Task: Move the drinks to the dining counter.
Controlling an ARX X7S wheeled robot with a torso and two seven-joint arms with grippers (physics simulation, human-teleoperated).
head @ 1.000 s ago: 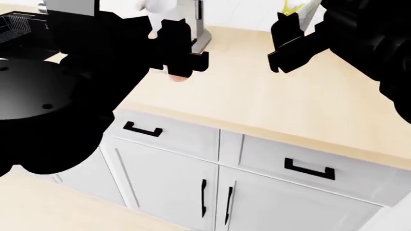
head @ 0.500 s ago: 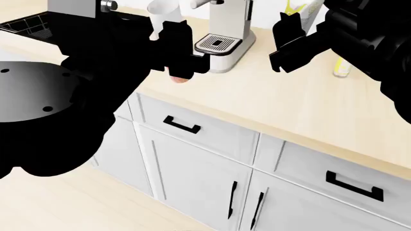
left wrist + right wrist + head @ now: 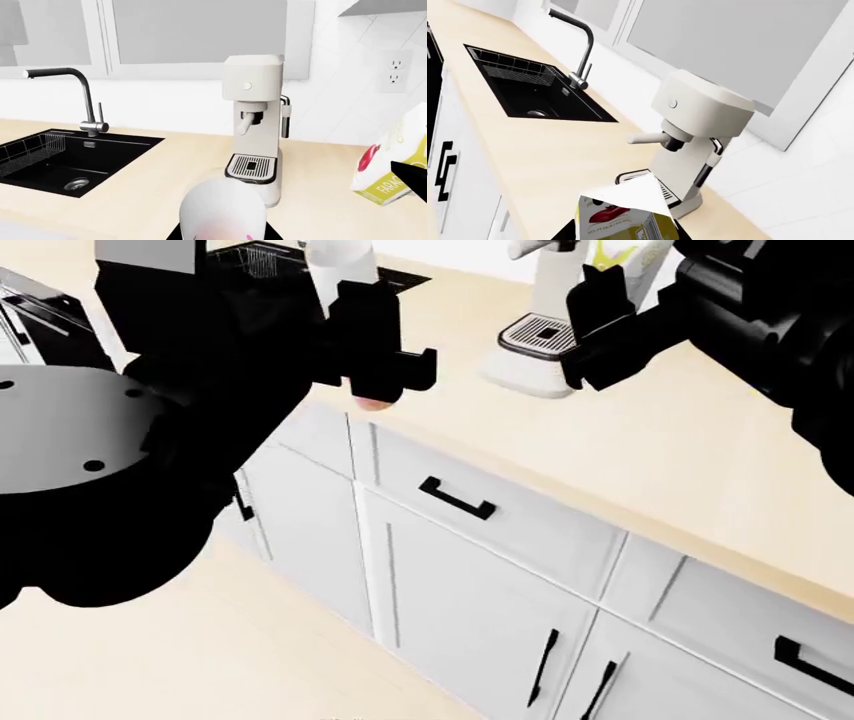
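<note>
My left gripper (image 3: 370, 362) is shut on a slim white bottle with a pink label (image 3: 342, 262), held upright in front of the worktop edge. The left wrist view shows the bottle (image 3: 223, 209) between the black fingers of that gripper (image 3: 223, 236). The right gripper (image 3: 603, 328) is shut on a white and yellow-green carton (image 3: 619, 254), held above the worktop near the coffee machine. In the right wrist view the carton (image 3: 624, 212) fills the space between the jaws of the right gripper (image 3: 624, 234). The carton (image 3: 392, 165) also shows in the left wrist view. The dining counter is out of view.
A white coffee machine (image 3: 534, 340) stands on the light-wood worktop (image 3: 694, 460), with a black sink (image 3: 63, 160) and a faucet (image 3: 90, 100) beside it. White cabinets with black handles (image 3: 457, 500) run below. Light floor (image 3: 267, 640) lies in front.
The head view has swung: worktop, coffee machine and cabinets have slid to the right and more of the floor now shows. Both grippers keep their hold in the same pose.
</note>
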